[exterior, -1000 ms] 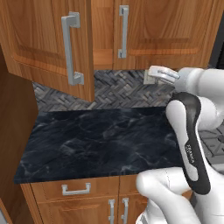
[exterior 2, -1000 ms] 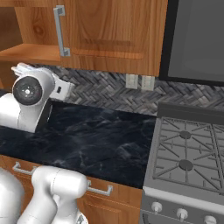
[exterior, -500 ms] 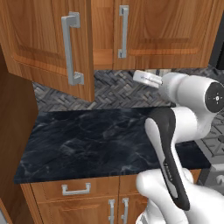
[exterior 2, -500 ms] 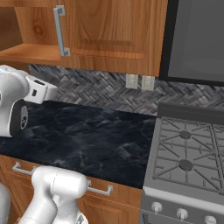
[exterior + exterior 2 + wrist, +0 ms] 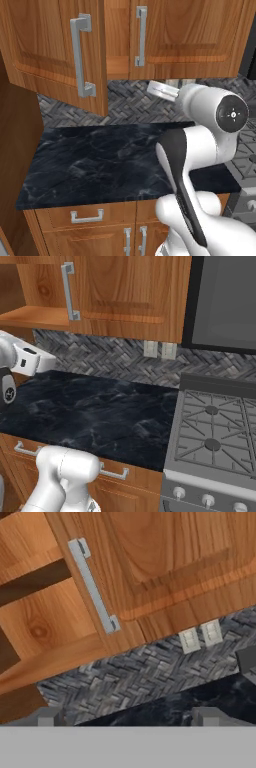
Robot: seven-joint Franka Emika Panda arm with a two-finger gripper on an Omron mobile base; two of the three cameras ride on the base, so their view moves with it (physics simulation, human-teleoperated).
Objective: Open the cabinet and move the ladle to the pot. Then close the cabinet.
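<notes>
The cabinet [image 5: 190, 30] hangs above the counter. Its left door [image 5: 40, 45] is swung out toward me, and its right door [image 5: 130, 291] is closed, with a long silver bar handle [image 5: 92, 584]. In the hand view the opened left half shows a bare wooden inner shelf [image 5: 35, 582]. My gripper [image 5: 127, 717] is open, its two tips far apart with nothing between them. It hovers over the counter just below the cabinet, pointing at the backsplash [image 5: 156, 88] [image 5: 42, 361]. The ladle and the pot are out of view.
A dark marble counter [image 5: 100, 155] runs under the cabinet. To its right stands a gas stove [image 5: 215, 426] beneath a dark panel [image 5: 225, 301]. Two wall outlets [image 5: 160, 349] sit on the herringbone backsplash. Base cabinets with drawers [image 5: 87, 216] are below.
My hand has shifted left along the backsplash and the arm's upper links have swung round. The jaws stay open, and the cabinet doors have not moved.
</notes>
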